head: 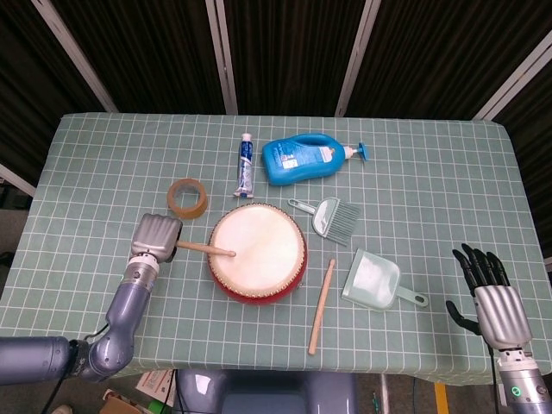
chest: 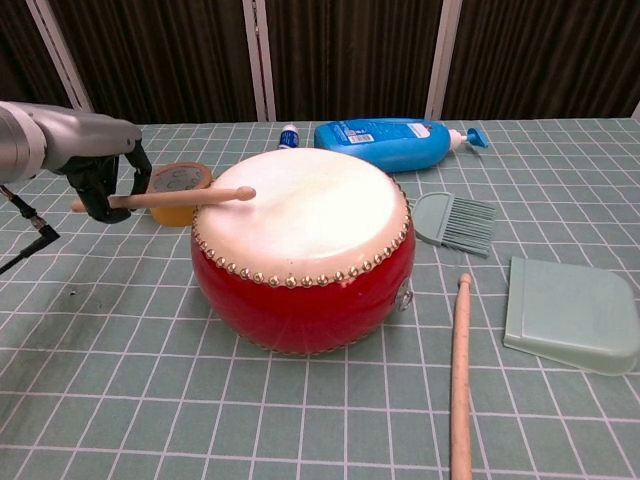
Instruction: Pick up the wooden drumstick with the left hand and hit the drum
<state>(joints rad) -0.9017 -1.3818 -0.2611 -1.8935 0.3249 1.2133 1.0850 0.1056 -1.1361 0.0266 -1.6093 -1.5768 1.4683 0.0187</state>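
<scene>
A red drum (head: 257, 252) (chest: 303, 250) with a pale skin stands in the middle of the table. My left hand (head: 154, 235) (chest: 105, 170) is just left of it and grips a wooden drumstick (head: 205, 249) (chest: 168, 198). The stick lies nearly level, and its rounded tip sits on the left part of the drum skin. A second wooden drumstick (head: 322, 295) (chest: 460, 370) lies on the cloth right of the drum. My right hand (head: 491, 297) hovers at the table's front right corner, fingers apart, holding nothing.
A roll of tape (head: 187, 197) (chest: 176, 188) lies behind my left hand. A toothpaste tube (head: 245, 164), a blue bottle (head: 304, 158) (chest: 388, 140), a green brush (head: 329, 215) (chest: 455, 222) and a dustpan (head: 375, 280) (chest: 571, 314) lie behind and right of the drum.
</scene>
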